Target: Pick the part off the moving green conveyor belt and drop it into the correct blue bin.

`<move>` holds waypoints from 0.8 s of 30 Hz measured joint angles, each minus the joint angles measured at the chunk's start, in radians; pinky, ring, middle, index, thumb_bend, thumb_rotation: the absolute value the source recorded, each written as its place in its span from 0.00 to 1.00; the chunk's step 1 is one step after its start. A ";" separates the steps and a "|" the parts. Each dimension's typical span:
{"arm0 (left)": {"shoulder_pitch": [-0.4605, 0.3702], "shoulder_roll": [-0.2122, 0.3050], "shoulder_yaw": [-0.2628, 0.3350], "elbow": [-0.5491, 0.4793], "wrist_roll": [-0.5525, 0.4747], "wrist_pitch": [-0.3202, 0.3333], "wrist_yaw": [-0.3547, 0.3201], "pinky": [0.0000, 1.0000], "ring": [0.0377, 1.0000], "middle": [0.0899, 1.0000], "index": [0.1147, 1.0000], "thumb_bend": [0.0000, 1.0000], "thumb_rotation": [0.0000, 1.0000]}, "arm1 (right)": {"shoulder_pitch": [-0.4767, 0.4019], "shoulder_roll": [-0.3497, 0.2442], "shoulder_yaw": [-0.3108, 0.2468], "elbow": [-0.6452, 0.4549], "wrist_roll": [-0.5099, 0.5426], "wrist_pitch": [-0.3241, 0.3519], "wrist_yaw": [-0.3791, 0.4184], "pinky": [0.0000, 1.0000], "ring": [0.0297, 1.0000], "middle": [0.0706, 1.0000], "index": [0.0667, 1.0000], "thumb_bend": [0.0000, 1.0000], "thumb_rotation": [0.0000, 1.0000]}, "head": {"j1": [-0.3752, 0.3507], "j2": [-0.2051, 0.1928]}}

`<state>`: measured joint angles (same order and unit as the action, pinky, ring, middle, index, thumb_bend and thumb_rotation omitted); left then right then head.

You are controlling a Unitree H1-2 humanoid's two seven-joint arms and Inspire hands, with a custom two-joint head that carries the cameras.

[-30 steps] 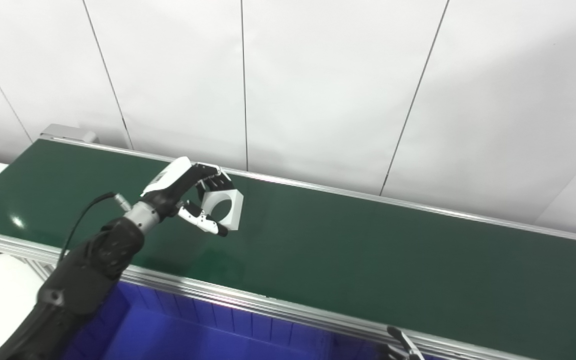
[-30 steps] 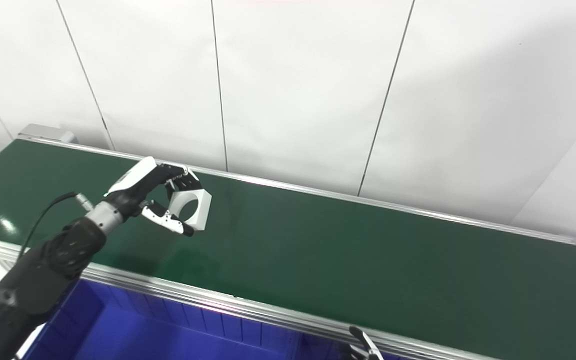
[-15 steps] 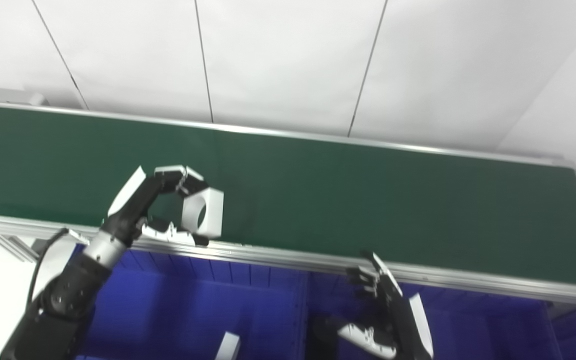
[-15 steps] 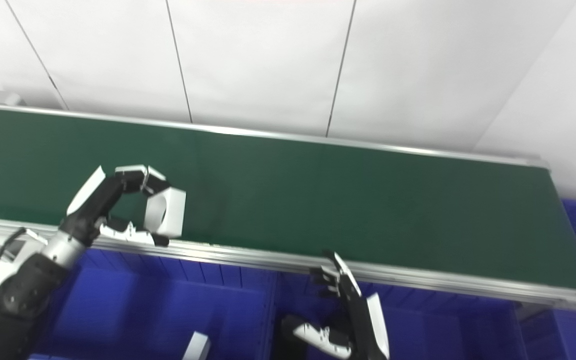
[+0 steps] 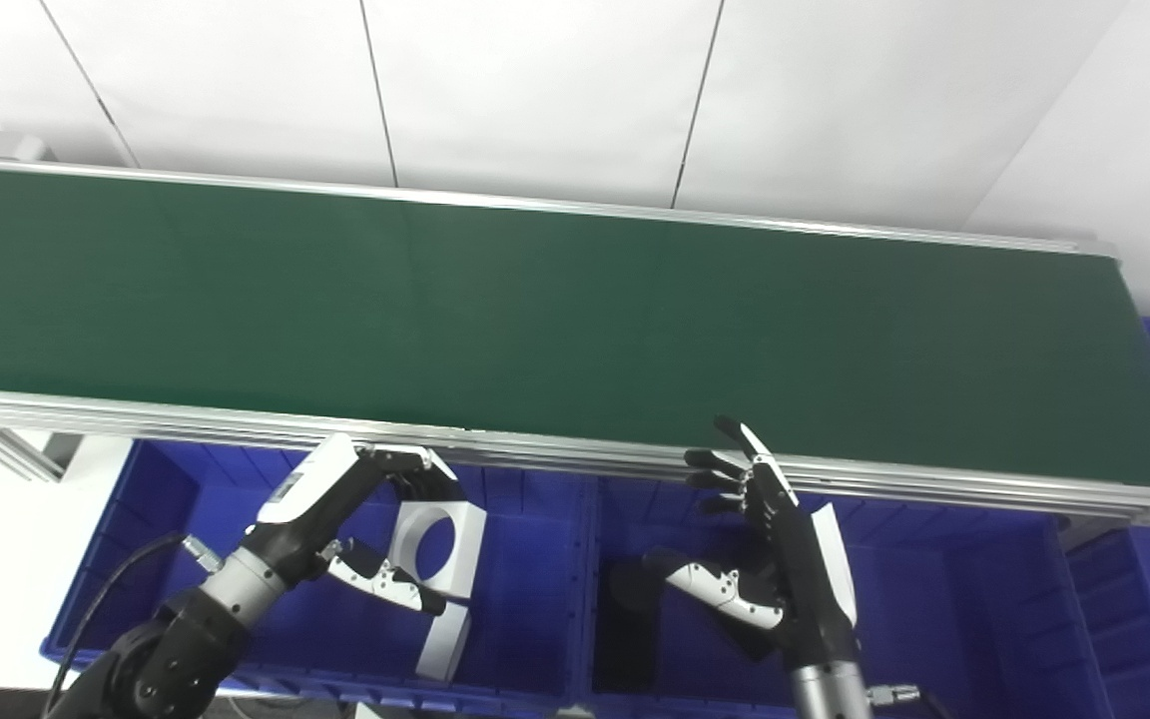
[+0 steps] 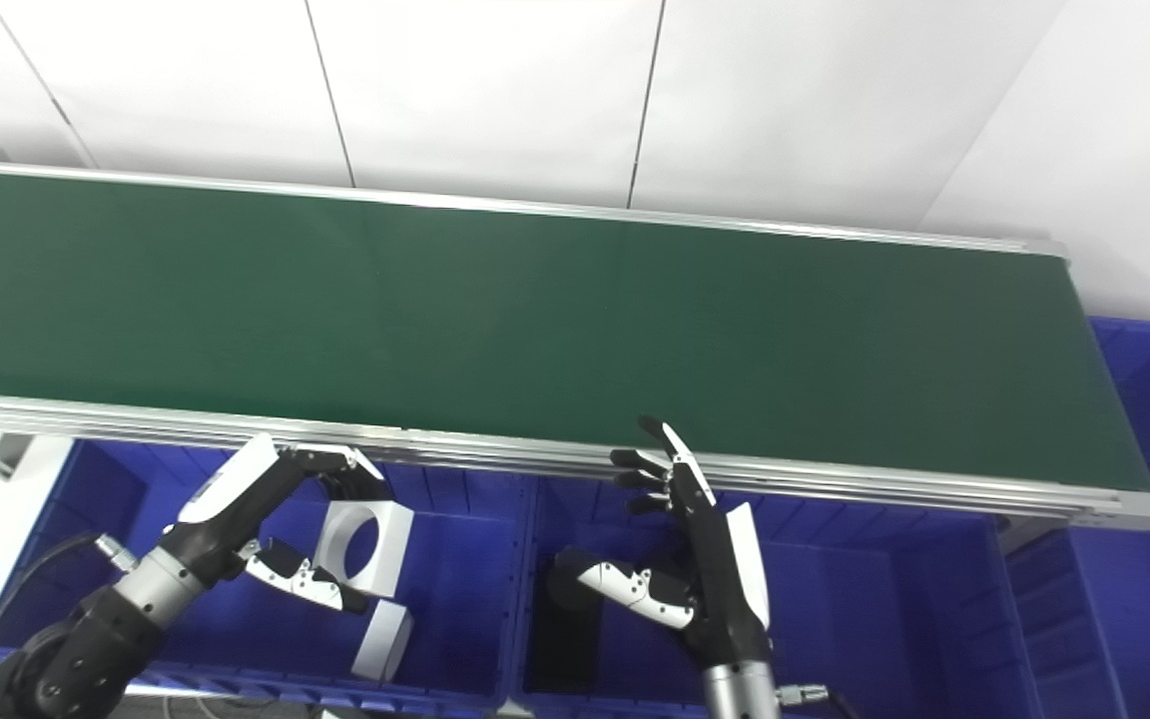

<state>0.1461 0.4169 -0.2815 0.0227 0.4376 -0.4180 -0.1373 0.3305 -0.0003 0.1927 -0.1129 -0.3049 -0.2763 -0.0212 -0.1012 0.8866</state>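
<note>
Left eye view: left hand [image 5: 335,519] is pinching the white ring-bored block [image 5: 438,540] over the left blue bin [image 5: 525,599], lining up the drop beside another white block [image 5: 442,639]. Right hand [image 5: 775,559] is idling, fingers spread, over the neighbouring bin [image 5: 934,619].

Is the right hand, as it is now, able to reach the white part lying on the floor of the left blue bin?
Probably not directly. The open right hand is over the neighbouring blue bin, and the left hand, holding a white block with a round hole, hangs right above the lying white part.
</note>
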 measured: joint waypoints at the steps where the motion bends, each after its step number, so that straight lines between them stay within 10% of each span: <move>1: 0.000 0.000 -0.009 -0.009 0.015 0.016 -0.020 0.43 0.40 0.46 0.46 0.50 0.00 | 0.002 0.000 0.000 -0.001 -0.001 0.000 0.000 0.58 0.69 0.73 0.89 0.69 0.40 | -0.002 0.003; 5: -0.007 -0.002 -0.043 -0.016 0.092 0.099 -0.091 0.45 0.40 0.47 0.47 0.49 0.00 | 0.004 0.001 0.000 -0.021 -0.002 0.002 0.000 0.58 0.69 0.73 0.89 0.69 0.38 | -0.005 0.008; 7: -0.011 -0.004 -0.048 -0.026 0.152 0.160 -0.116 0.56 0.63 0.67 0.44 0.50 0.05 | 0.004 0.002 0.001 -0.023 -0.002 0.003 0.000 0.58 0.69 0.73 0.89 0.69 0.38 | -0.006 0.011; 10: -0.012 -0.004 -0.052 -0.072 0.231 0.253 -0.153 0.72 0.83 0.88 0.84 0.67 0.27 | 0.006 0.003 0.001 -0.023 -0.003 0.004 0.000 0.58 0.69 0.73 0.89 0.70 0.40 | -0.006 0.014; 15: -0.011 -0.018 -0.052 -0.136 0.259 0.332 -0.187 0.78 0.90 0.96 0.95 0.80 0.42 | 0.008 0.007 0.002 -0.028 -0.007 0.007 0.000 0.58 0.68 0.73 0.89 0.70 0.40 | -0.014 0.017; 24: 0.051 -0.162 0.052 -0.109 -0.170 0.292 -0.170 0.78 0.86 0.90 0.90 0.88 0.45 | 0.018 0.007 0.006 -0.041 -0.004 0.021 0.006 0.59 0.69 0.74 0.88 0.71 0.39 | -0.035 -0.002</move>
<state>0.1968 0.2544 -0.2297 -0.0868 0.2672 -0.1260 -0.3076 0.3487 0.0063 0.1983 -0.1540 -0.3089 -0.2556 -0.0157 -0.1365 0.8851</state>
